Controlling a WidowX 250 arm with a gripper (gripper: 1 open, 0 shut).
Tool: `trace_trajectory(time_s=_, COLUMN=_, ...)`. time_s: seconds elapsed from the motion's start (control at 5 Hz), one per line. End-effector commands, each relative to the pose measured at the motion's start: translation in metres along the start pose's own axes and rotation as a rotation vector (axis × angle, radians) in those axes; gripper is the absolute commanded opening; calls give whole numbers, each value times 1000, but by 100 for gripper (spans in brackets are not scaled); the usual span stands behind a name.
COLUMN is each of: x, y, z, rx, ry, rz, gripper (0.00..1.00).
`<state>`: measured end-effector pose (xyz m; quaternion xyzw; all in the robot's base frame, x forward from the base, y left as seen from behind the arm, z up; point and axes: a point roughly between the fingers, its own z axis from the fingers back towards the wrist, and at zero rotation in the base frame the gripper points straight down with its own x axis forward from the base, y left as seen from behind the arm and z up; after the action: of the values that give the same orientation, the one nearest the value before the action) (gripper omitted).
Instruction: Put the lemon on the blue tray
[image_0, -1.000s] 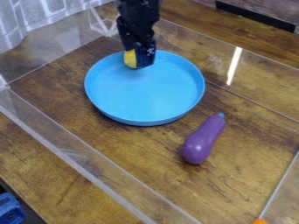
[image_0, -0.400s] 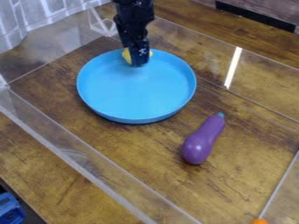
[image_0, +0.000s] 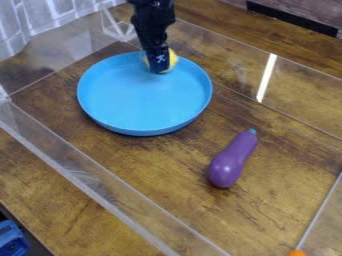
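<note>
The blue tray (image_0: 134, 102) lies on the wooden table, left of centre. The lemon (image_0: 164, 62) rests inside the tray at its far rim, only partly visible behind the black fingers. My gripper (image_0: 156, 58) points down over that far rim, open, with the lemon low between and just right of its fingertips. Whether a finger touches the lemon or the rim cannot be made out.
A purple eggplant (image_0: 231, 160) lies on the table to the right of the tray, nearer the camera. Clear plastic walls (image_0: 80, 170) fence the work area at the front, left and back. A bright glare streak (image_0: 267, 75) marks the far right wall.
The tray has slid left and slightly away, with the gripper and lemon staying roughly in place. The gripper has stayed at about the same height over the tray's far rim. The eggplant has not moved.
</note>
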<state>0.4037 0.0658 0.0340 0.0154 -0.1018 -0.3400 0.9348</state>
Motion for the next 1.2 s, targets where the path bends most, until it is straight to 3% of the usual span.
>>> trace_trajectory(time_s=0.0, x=10, y=13, z=14, rx=44, ry=-45, rz=-23, gripper=100)
trace_trajectory(time_s=0.4, x=12, y=23, z=12, rx=49, ry=-71, rz=-36, gripper=100)
trace_trajectory(time_s=0.8, x=10, y=18, z=20, rx=48, ry=-101, rz=-30, gripper=100)
trace_trajectory(time_s=1.0, x=15, y=17, z=17, rx=38, ry=-120, rz=-66, gripper=100)
